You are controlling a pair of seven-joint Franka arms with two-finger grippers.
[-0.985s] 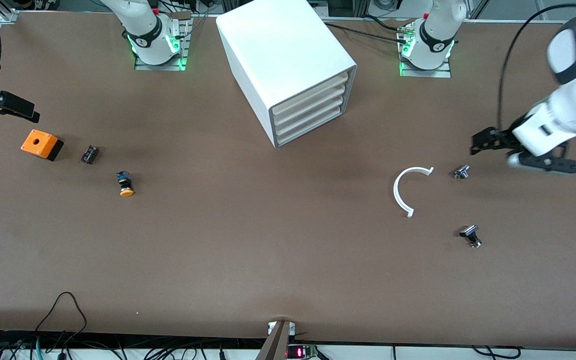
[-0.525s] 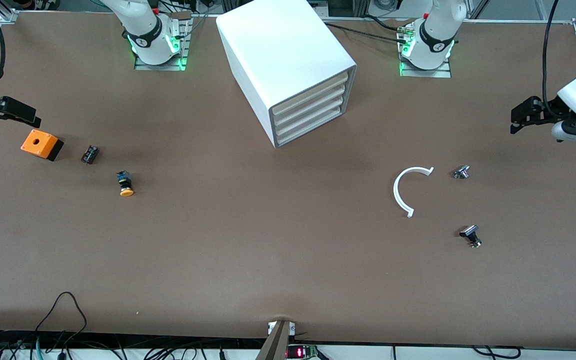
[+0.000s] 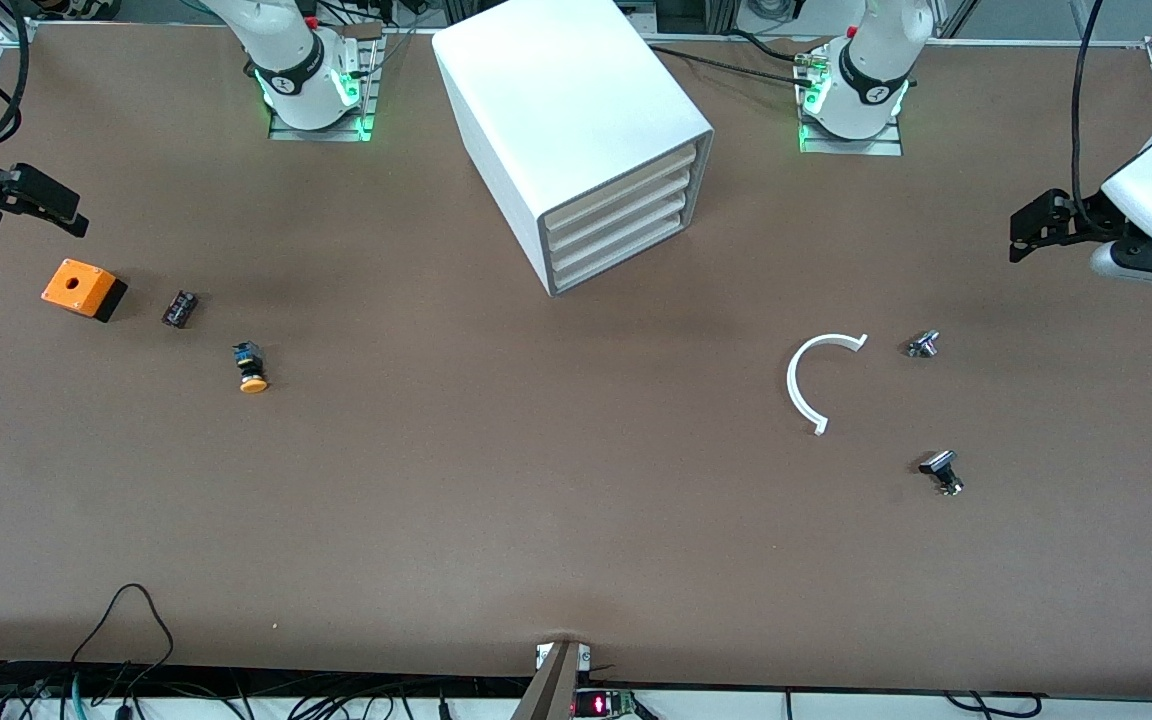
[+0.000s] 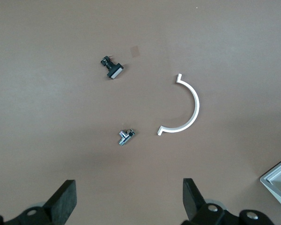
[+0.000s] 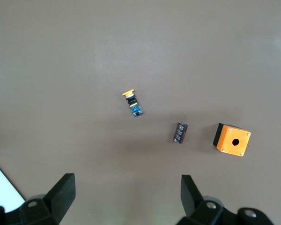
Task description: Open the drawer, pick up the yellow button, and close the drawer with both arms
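Lying on its side on the table [image 3: 536,520], the button [image 3: 251,368] sits out in the open toward the right arm's end, nearer the front camera than the orange cube [image 3: 83,288] and the small dark part [image 3: 179,308] beside it. It looks light and rigid, a hard plastic piece; the round orange cap may be smooth and could roll or slip, so the squarer black-and-blue body seems the safer place to pinch.

All four drawers in the cabinet [image 3: 576,120] look shut; the top drawer [image 3: 621,180] has a flat, shallow front with no visible handle, so a fingertip hooked at its edge is probably needed.

Both grippers hover with fingers spread wide, empty: the right gripper [image 3: 21,195] over the table near the cube, the left gripper [image 3: 1041,225] over the table's other end, above the white arc [image 3: 816,380] and two small metal parts [image 3: 924,344].

No brand, label or writing is legible.
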